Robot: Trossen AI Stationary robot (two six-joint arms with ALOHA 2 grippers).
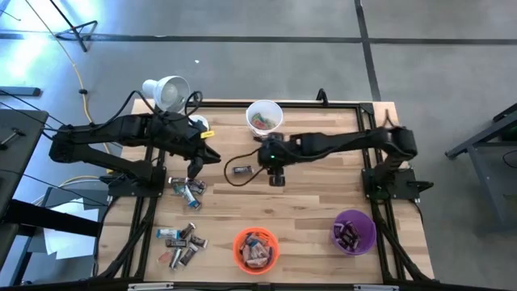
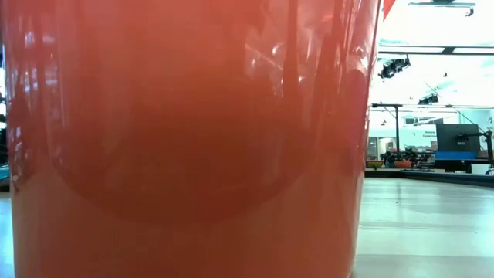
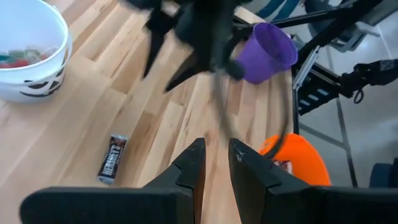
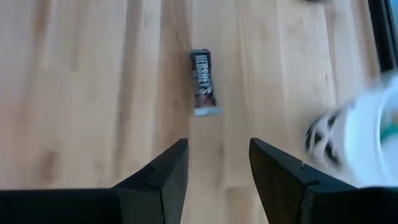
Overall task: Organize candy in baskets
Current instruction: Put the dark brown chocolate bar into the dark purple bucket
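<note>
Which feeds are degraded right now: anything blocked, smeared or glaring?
Low view: the orange basket fills most of the picture, with reflections on its wall, hiding the table. Left wrist view: the right arm's end effector is motion-smeared. Right wrist view: the white basket is blurred, the dark brown bar sharp. High view: glare at far left.

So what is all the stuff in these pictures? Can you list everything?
white basket: one, white, far middle of the table, bright candy inside
orange basket: one, orange, near edge middle, candy inside
purple basket: one, purple, near right, dark candy inside
lone chocolate bar: one, dark brown, bare wood between the grippers
loose candy pile: many, mixed wrappers, left side of the table
desk lamp: one, white, far left corner
table: one, light wood
left gripper: one, dark, fingers narrowly apart, empty, above the pile
right gripper: one, dark, open, beside the bar
</note>
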